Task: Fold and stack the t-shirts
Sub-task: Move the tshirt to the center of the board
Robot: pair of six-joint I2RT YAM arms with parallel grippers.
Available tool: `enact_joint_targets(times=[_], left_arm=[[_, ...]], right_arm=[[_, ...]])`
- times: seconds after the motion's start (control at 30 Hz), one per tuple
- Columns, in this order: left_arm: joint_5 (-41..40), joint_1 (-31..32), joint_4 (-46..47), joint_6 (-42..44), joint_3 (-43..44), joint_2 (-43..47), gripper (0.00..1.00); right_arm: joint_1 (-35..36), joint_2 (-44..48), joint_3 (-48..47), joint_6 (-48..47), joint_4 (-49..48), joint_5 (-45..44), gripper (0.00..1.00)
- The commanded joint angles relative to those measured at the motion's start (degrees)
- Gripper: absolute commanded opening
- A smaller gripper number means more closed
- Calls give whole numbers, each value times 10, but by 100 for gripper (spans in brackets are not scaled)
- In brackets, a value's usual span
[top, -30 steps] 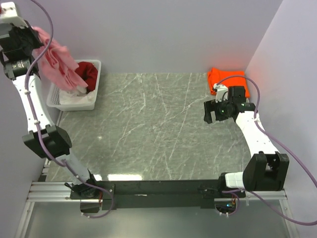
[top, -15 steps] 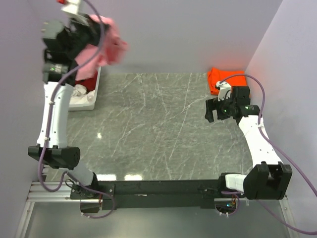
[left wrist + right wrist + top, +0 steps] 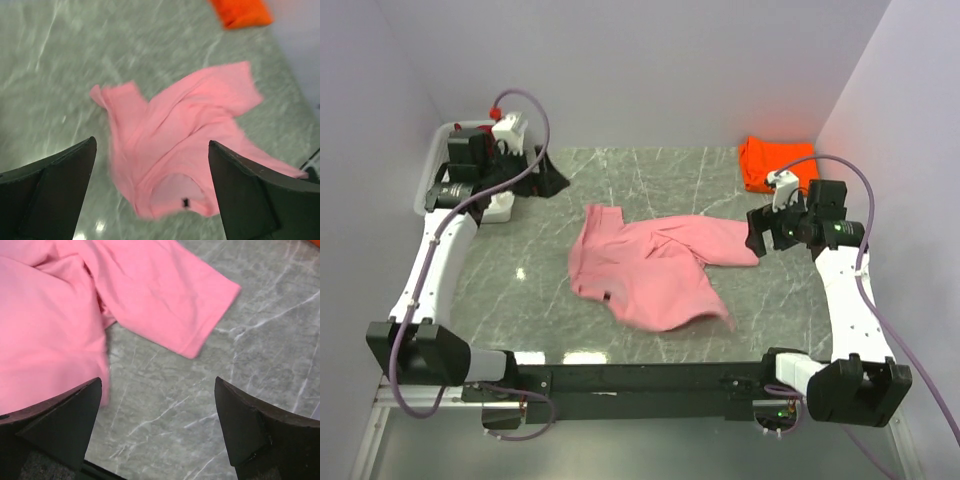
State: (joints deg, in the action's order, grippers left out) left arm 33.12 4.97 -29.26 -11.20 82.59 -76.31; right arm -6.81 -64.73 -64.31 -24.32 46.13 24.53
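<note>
A light pink t-shirt (image 3: 650, 265) lies crumpled and partly spread on the middle of the marble table, one sleeve reaching right. My left gripper (image 3: 542, 178) hovers open at the back left, apart from the shirt. In the left wrist view the pink t-shirt (image 3: 185, 145) sits below and beyond the open left gripper (image 3: 151, 142), collar nearest. My right gripper (image 3: 757, 232) stands open just right of the sleeve. In the right wrist view the sleeve (image 3: 165, 295) lies ahead of the empty right gripper (image 3: 158, 380). A folded bright orange t-shirt (image 3: 777, 162) rests at the back right corner.
The white basket (image 3: 498, 210) at the back left is mostly hidden behind my left arm. Walls close in the table at the back, left and right. The orange t-shirt (image 3: 242, 11) shows at the top of the left wrist view. Bare marble (image 3: 520, 290) lies left of the shirt.
My left arm swung from above the basket out over the table and opened, dropping the pink t-shirt onto the marble. The right gripper shifted slightly and stayed open.
</note>
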Motion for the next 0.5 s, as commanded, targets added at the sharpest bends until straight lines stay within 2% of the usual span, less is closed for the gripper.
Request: enact_joint_targets(times=[0.0,0.03,0.07,0.1,0.13,0.17,0.23,0.33,0.47], left_arm=[[17,-33,-55,97,-49,10,99],[66,-32,-82,134,-65,10,100],[88,-24,-100,202,-71,4,99],[95,-14,-113,225,-79,2,100],[90,2,-126,247,-95,-2,99],[72,37,-149,293,-103,-11,95],[56,67,-151,326,-136,-20,90],[7,110,-128,320,-171,-58,79],[-66,130,-87,285,-185,-112,73]], right_arm=[[1,11,22,-48,41,16,100],[0,7,25,-52,41,9,100],[0,-6,28,-53,42,3,100],[0,-15,30,-53,45,-2,100],[1,-24,29,-49,46,-9,100],[0,-44,27,-46,45,-12,100],[1,-75,20,-36,42,-20,97],[7,-125,6,-15,29,-32,89],[16,-177,-20,8,-13,-65,78]])
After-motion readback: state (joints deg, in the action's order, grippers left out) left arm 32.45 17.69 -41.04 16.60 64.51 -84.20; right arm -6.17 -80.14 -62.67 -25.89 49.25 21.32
